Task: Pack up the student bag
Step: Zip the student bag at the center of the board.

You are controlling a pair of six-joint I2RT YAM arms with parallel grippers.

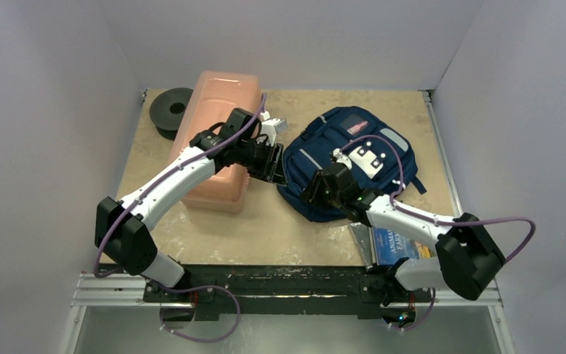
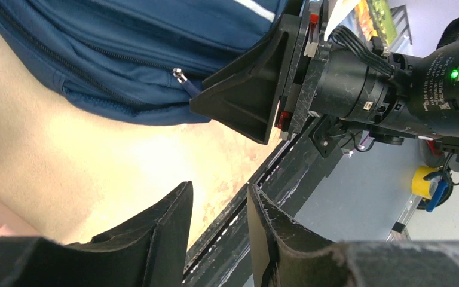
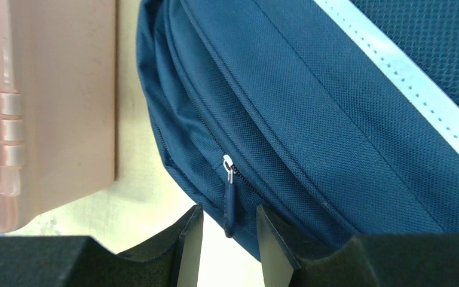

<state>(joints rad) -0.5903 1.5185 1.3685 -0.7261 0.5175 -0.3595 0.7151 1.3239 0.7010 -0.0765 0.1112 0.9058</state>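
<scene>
The bag is seen in navy blue, crossed by light grey stripes and marked with a small reddish patch, and its zip pull is coloured navy under a silver slider. The box is shown in translucent pink, the disc in black, the table in mottled tan and the book in blue with white lettering. The arms are finished in white with black joints, and purple cables are run along them.

surface: tan table | on it: student bag, pink box, black reel, book
</scene>
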